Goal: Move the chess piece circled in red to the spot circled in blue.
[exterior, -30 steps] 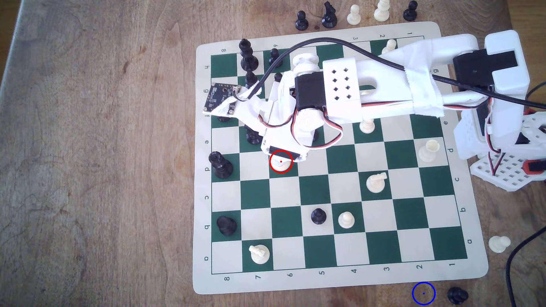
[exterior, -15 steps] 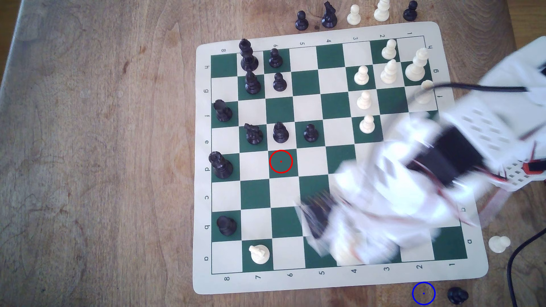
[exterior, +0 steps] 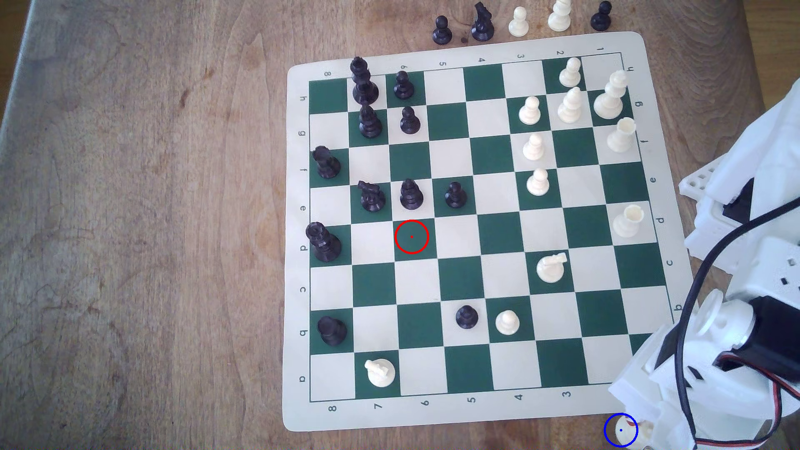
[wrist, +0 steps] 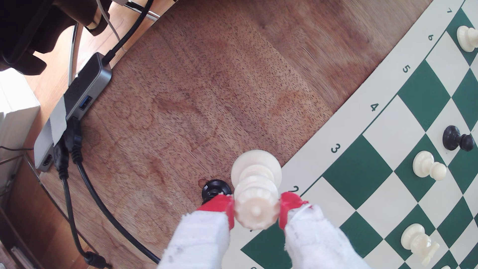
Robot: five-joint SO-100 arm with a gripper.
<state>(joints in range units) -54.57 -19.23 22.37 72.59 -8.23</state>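
Claw (wrist: 256,210) grips cream piece (wrist: 256,188) — above brown wood tabletop (wrist: 207,90).

We see a brown wood-grain tabletop (exterior: 143,225) in soft daylight, its rounded edge dropping to a paler wooden floor (wrist: 55,55).

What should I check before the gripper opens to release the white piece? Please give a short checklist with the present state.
1. Gripper shut on the white queen: ok.
2. Queen over the blue ring, off the chessboard: ok.
3. Queen upright between the red fingertips: ok.
4. Base resting on the wooden table: cannot tell.
5. Clear of the black pawn beside it: close, apart; ok.
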